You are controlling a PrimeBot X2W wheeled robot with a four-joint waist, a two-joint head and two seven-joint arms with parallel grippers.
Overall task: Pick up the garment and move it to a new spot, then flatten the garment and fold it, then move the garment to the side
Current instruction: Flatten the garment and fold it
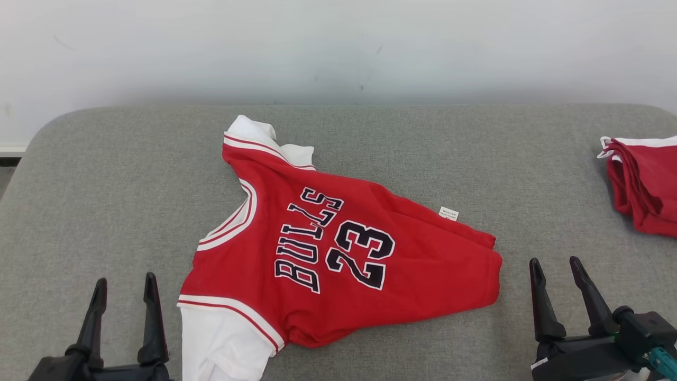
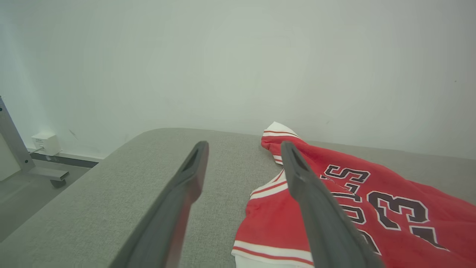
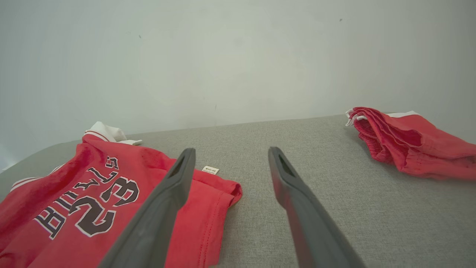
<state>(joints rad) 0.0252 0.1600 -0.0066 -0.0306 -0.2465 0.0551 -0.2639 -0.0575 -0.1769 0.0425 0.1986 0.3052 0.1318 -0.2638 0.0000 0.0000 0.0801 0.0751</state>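
— How many garments?
— Two: one red jersey (image 1: 338, 254) spread out mid-desk (image 1: 106, 185), one red bundle (image 1: 642, 185) at its right edge.
— And tools?
— Two. The left tool (image 1: 125, 279) and the right tool (image 1: 555, 260) flank the jersey, both wide open, holding nothing.

Left end effector (image 1: 124, 288) and right end effector (image 1: 555, 271), both spread wide, empty, fingers forward.

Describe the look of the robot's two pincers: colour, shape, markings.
The left pincer and right pincer each have two long, tapering dark grey fingers on a black base. Beside the right base sit a teal fitting and a small white sticker.
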